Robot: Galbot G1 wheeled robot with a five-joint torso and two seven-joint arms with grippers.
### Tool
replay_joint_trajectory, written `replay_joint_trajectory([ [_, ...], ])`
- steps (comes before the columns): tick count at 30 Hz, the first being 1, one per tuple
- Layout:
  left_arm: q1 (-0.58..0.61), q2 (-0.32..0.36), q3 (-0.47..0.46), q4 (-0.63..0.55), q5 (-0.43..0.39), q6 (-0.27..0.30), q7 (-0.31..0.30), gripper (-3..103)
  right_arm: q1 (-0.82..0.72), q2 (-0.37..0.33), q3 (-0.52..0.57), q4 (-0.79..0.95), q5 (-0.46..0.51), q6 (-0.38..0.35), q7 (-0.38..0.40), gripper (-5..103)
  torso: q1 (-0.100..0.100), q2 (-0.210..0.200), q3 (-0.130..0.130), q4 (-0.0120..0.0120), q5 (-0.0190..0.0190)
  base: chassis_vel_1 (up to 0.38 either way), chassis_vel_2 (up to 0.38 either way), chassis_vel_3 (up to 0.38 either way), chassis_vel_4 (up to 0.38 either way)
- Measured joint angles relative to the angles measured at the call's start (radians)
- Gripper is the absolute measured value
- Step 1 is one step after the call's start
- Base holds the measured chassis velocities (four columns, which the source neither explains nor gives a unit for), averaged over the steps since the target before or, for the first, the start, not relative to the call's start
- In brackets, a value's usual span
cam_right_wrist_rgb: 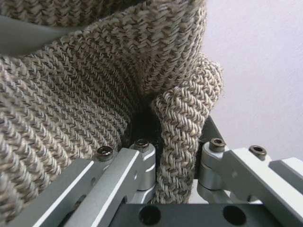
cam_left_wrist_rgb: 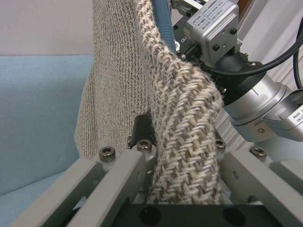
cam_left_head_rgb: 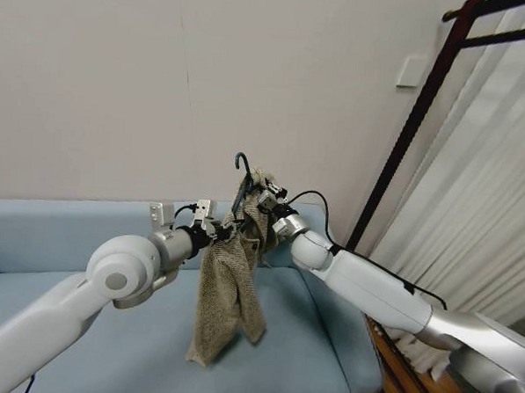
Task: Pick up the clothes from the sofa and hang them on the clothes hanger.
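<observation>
A beige knit garment (cam_left_head_rgb: 227, 291) hangs above the blue sofa (cam_left_head_rgb: 79, 328), draped over a dark hanger whose hook (cam_left_head_rgb: 241, 163) sticks up above it. My left gripper (cam_left_head_rgb: 223, 230) is shut on the garment's upper edge from the left. In the left wrist view a thick fold of the knit (cam_left_wrist_rgb: 184, 123) runs between its fingers (cam_left_wrist_rgb: 142, 146), and the blue hanger arm (cam_left_wrist_rgb: 163, 23) passes behind. My right gripper (cam_left_head_rgb: 264, 202) is shut on the garment's top from the right. In the right wrist view a rolled knit edge (cam_right_wrist_rgb: 177, 137) sits between its fingers (cam_right_wrist_rgb: 143, 158).
A dark wooden clothes rack (cam_left_head_rgb: 406, 142) stands to the right of the sofa, in front of a white curtain (cam_left_head_rgb: 491, 200). A plain wall lies behind. The sofa seat below the garment is bare.
</observation>
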Motion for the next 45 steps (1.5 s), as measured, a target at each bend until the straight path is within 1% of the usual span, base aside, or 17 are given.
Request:
replay_joint_trajectory([
  [8,0.001,0.008,-0.004,0.0,0.004,0.0,0.014,12,-0.003,0.0,-0.001,0.01,0.028,-0.018,0.022,8,0.0,0.0,0.0,0.0,0.0,0.0,0.0,0.0,0.0],
  [9,0.001,0.008,-0.004,0.0,0.005,0.0,0.016,12,-0.004,-0.001,-0.001,0.011,0.033,-0.022,0.028,19,0.0,0.0,0.0,0.0,0.0,0.0,0.0,0.0,0.0],
  [11,0.001,0.008,-0.004,0.0,0.005,0.0,0.018,12,-0.004,-0.001,-0.001,0.012,0.035,-0.025,0.031,19,0.0,0.0,0.0,0.0,0.0,0.0,0.0,0.0,0.0],
  [14,-0.002,0.011,-0.004,0.0,0.006,0.0,0.027,12,-0.005,-0.003,-0.001,0.018,0.055,-0.033,0.047,35,0.0,0.0,0.0,0.0,0.0,0.0,0.0,0.0,0.0],
  [17,-0.003,0.012,-0.004,0.0,0.006,0.0,0.03,12,-0.006,-0.004,-0.001,0.023,0.072,-0.036,0.054,40,0.0,0.0,0.0,0.0,0.0,0.0,0.0,0.0,0.0],
  [19,-0.003,0.016,-0.006,0.001,0.008,0.0,0.035,12,-0.007,-0.007,0.0,0.032,0.096,-0.037,0.061,51,0.0,0.0,0.0,0.0,0.0,0.0,0.0,0.0,0.0],
  [20,-0.003,0.016,-0.006,0.001,0.008,0.0,0.035,12,-0.007,-0.007,0.0,0.032,0.096,-0.037,0.061,51,0.0,0.0,0.0,0.0,0.0,0.0,0.0,0.0,0.0],
  [21,-0.003,0.018,-0.007,0.003,0.012,0.0,0.041,12,-0.007,-0.01,0.001,0.035,0.107,-0.037,0.063,56,0.0,0.0,0.0,0.0,0.0,0.0,0.0,0.0,0.0],
  [22,-0.001,0.021,-0.008,0.005,0.019,0.0,0.048,12,-0.007,-0.011,0.001,0.037,0.112,-0.037,0.063,56,0.0,0.0,0.0,0.0,0.0,0.0,0.0,0.0,0.0],
  [25,0.011,0.036,-0.011,0.016,0.059,-0.001,0.092,12,-0.006,-0.022,0.005,0.053,0.155,-0.037,0.066,73,0.0,0.0,0.0,0.0001,0.0,0.0,0.0,0.0,0.0],
  [28,0.013,0.042,-0.012,0.022,0.069,-0.004,0.108,12,-0.005,-0.028,0.008,0.059,0.174,-0.037,0.066,78,0.0,0.0,0.0,0.0001,-0.0001,0.0,0.0,0.0,0.0],
  [30,0.013,0.055,-0.015,0.037,0.087,-0.013,0.142,12,-0.004,-0.039,0.011,0.068,0.204,-0.037,0.065,89,0.0,0.0,0.0,0.0,0.0,0.0,0.0,0.0,0.0],
  [31,0.013,0.055,-0.015,0.037,0.087,-0.013,0.142,12,-0.004,-0.039,0.011,0.068,0.204,-0.037,0.065,89,0.0,0.0,0.0,0.0,0.0,0.0,0.0,0.0,0.0],
  [33,0.009,0.067,-0.016,0.052,0.1,-0.018,0.178,12,-0.006,-0.047,0.014,0.076,0.227,-0.037,0.063,97,0.0,0.0,0.0,-0.0001,-0.0001,0.0,0.0,0.0,0.0],
  [39,-0.011,0.104,-0.018,0.104,0.143,-0.029,0.284,12,-0.02,-0.073,0.037,0.112,0.351,-0.031,0.046,100,0.0,0.0,0.0,0.0,0.0,0.0,0.0,0.0,0.0],
  [41,-0.012,0.108,-0.018,0.11,0.147,-0.031,0.295,12,-0.02,-0.077,0.042,0.117,0.372,-0.03,0.046,100,0.0,0.0,0.0,-0.0001,0.0001,0.0,0.0,0.0,0.0],
  [45,-0.014,0.125,-0.018,0.129,0.154,-0.034,0.323,12,-0.011,-0.098,0.061,0.151,0.479,-0.027,0.04,100,0.0,0.0,0.0,0.0001,-0.0001,0.0,0.0,0.0,0.0],
])
